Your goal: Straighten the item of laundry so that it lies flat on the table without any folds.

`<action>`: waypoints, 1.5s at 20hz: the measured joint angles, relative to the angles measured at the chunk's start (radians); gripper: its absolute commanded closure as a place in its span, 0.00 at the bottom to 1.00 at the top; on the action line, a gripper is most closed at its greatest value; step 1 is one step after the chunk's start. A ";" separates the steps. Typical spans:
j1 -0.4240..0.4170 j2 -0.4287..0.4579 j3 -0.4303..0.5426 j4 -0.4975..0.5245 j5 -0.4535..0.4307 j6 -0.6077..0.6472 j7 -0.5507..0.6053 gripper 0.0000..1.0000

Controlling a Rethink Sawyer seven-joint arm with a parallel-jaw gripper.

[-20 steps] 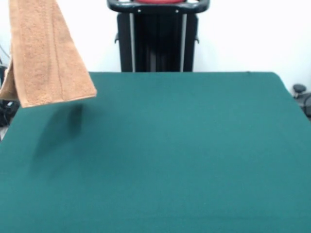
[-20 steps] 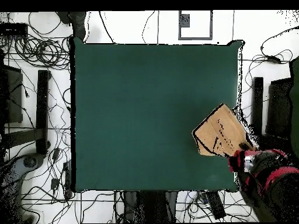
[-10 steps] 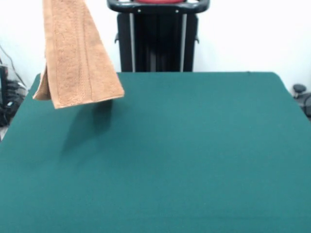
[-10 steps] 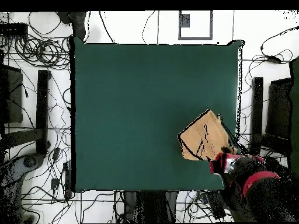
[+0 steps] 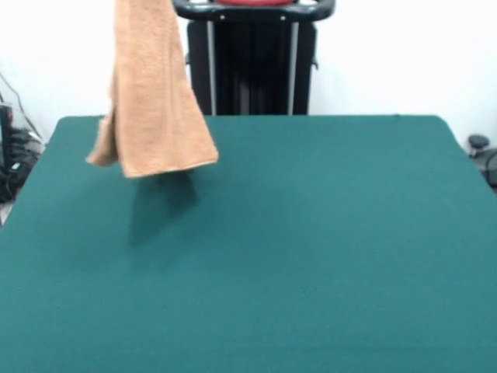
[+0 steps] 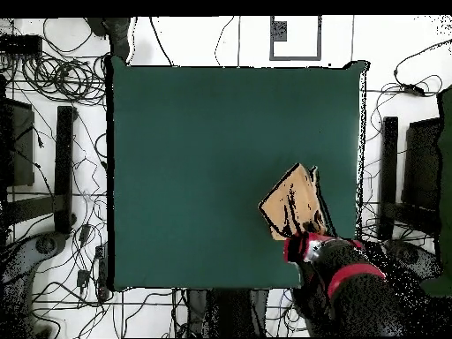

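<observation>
The item of laundry (image 5: 155, 101), a light orange-tan terry towel, hangs folded in the air over the far left part of the green table (image 5: 311, 233). Its lower edge is just above the cloth and casts a shadow there. Its top runs out of the front view, so the hold is hidden in that view. In the overhead view the towel (image 6: 291, 203) hangs over the table (image 6: 194, 159) near the bottom right corner. There the gripper (image 6: 298, 240), at the end of the red and black arm, is shut on the towel's top end.
The black pedestal (image 5: 252, 58) rises behind the table's far edge. Cables (image 6: 53, 79) and dark stands lie on the floor around the table. A dark object (image 5: 481, 151) sits off the right edge.
The arm has carried the hanging towel from the table's edge further in over the table, rightward in the front view and leftward in the overhead view. The towel has swung and turned a little.
</observation>
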 measured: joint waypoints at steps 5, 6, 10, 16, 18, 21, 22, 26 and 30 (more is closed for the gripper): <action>-0.002 -0.001 0.017 0.061 0.109 -0.065 0.002 1.00; -0.009 -0.001 0.027 0.076 0.144 -0.084 0.002 1.00; -0.053 0.002 0.105 0.161 0.383 -0.208 0.001 1.00; -0.094 0.001 0.207 0.241 0.672 -0.373 -0.045 1.00; -0.043 0.006 0.195 0.245 0.840 -0.400 -0.124 1.00; 0.158 0.065 0.114 0.216 1.267 -0.386 -0.362 1.00; 0.212 0.084 0.093 0.206 1.373 -0.377 -0.430 1.00; 0.383 0.171 0.019 0.168 1.681 -0.307 -0.718 1.00; 0.505 0.303 -0.065 0.125 1.856 -0.159 -1.139 1.00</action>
